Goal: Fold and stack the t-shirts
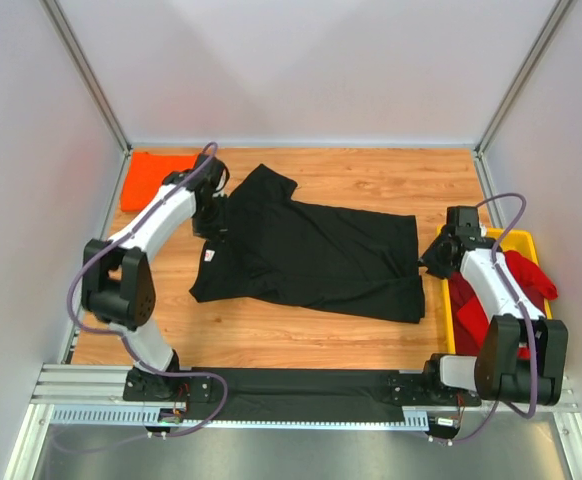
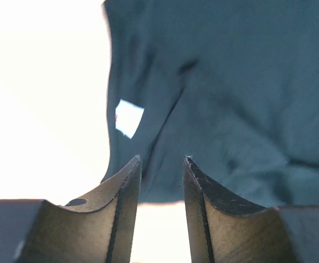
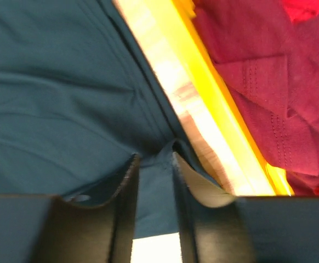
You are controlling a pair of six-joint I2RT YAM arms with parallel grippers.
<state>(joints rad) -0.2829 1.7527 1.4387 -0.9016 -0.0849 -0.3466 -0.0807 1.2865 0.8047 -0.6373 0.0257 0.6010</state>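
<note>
One black t-shirt (image 1: 321, 255) stretches from left gripper (image 2: 162, 160) to right gripper (image 3: 155, 157).

We look down on a wooden desk (image 1: 271, 340) with a warm orange-brown grain, under soft, even light. 3 plain white walls close it in: a back wall (image 1: 311, 60), a left wall (image 1: 21, 200) and a right wall (image 1: 571, 180). 2 slim grey metal posts (image 1: 86, 72) slant up the corners where the walls meet. Along the desk's near edge we see a silvery slotted aluminium rail (image 1: 81, 385), and below it a dull grey metal surface (image 1: 301, 455). In the left wrist view the desk glares almost white.
</note>
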